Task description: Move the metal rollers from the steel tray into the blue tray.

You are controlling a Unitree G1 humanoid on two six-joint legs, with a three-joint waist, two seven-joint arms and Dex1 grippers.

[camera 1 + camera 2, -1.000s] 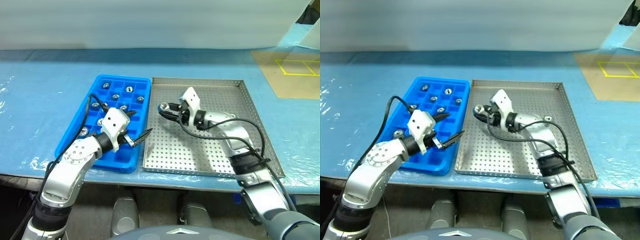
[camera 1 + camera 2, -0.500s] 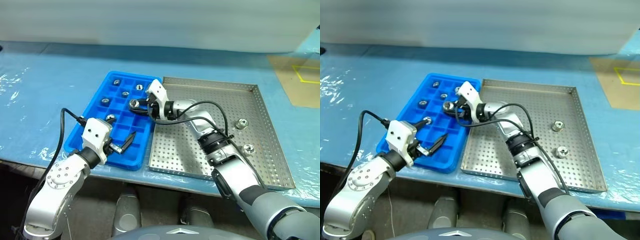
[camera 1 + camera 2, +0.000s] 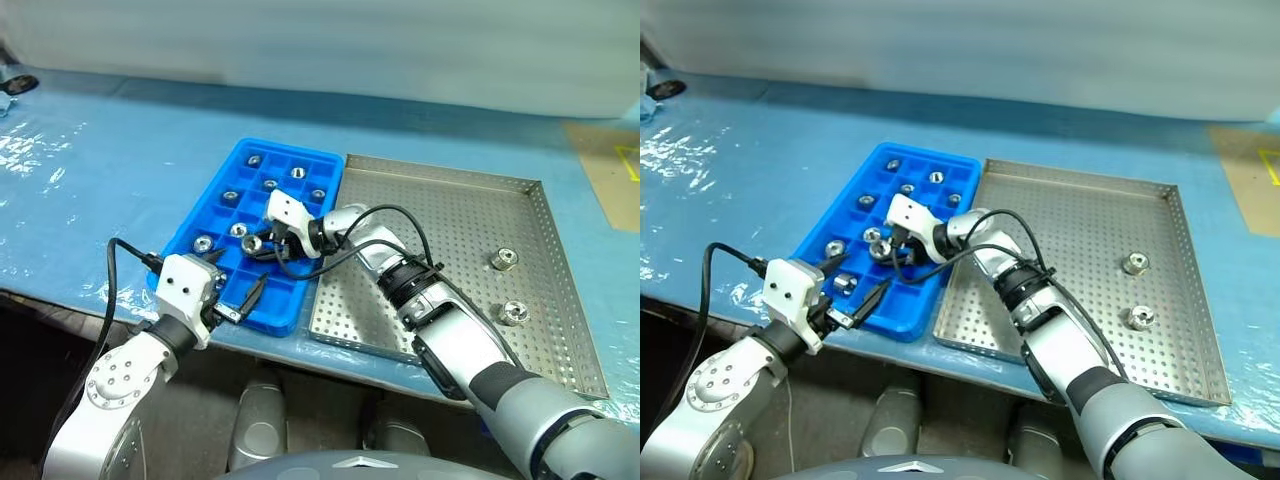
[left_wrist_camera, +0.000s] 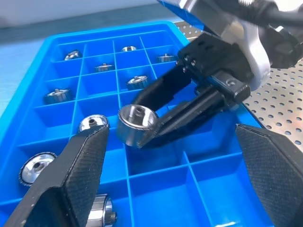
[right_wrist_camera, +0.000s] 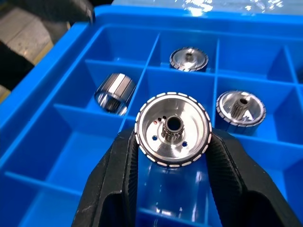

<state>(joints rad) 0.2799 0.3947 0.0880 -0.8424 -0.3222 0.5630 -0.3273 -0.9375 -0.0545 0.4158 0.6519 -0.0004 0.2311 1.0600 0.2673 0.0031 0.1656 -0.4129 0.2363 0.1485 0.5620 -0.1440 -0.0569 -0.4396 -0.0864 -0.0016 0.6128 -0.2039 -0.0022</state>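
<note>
Swung across from the steel tray [image 3: 520,215], right jaws pinch a roller [image 5: 173,129] over the blue tray [image 3: 185,232]; left jaws wide

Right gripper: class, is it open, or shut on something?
Shut on a metal roller: the right gripper pinches it between both fingers, held above the blue tray, not yet released.
</note>
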